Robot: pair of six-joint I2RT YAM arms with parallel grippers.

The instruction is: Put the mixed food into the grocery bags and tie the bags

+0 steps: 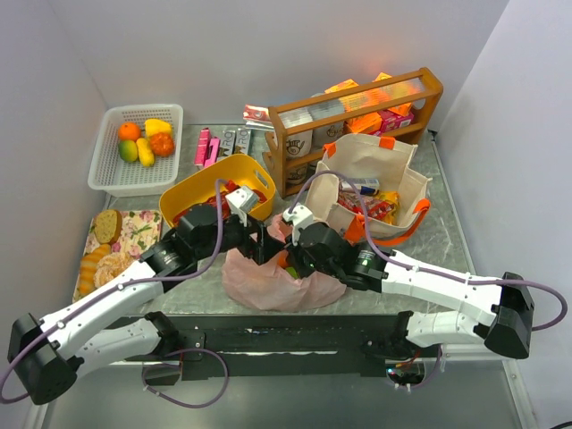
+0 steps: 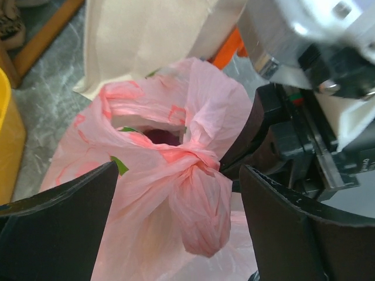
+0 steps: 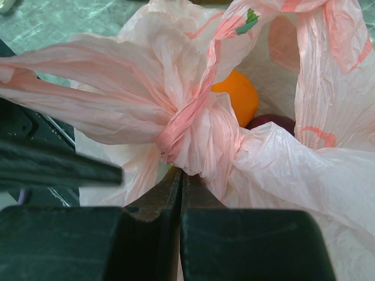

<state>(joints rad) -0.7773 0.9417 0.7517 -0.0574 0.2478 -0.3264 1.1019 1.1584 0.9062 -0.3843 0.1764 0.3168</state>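
The thin pink plastic bag lies at the near middle of the table, its handles tied in a knot. Through its mouth show an orange, a purple vegetable and a bit of green. My left gripper stands open, and the knot's loose end hangs between its fingers without touching them. My right gripper is shut on the plastic just under the knot. Behind to the right, the cream canvas tote with orange handles holds red snack packets.
A yellow tub stands left of the bag, with the left arm across it. The white mesh basket at the back left holds fruit. A wooden rack of boxes stands behind the tote. Bread lies on a floral tray.
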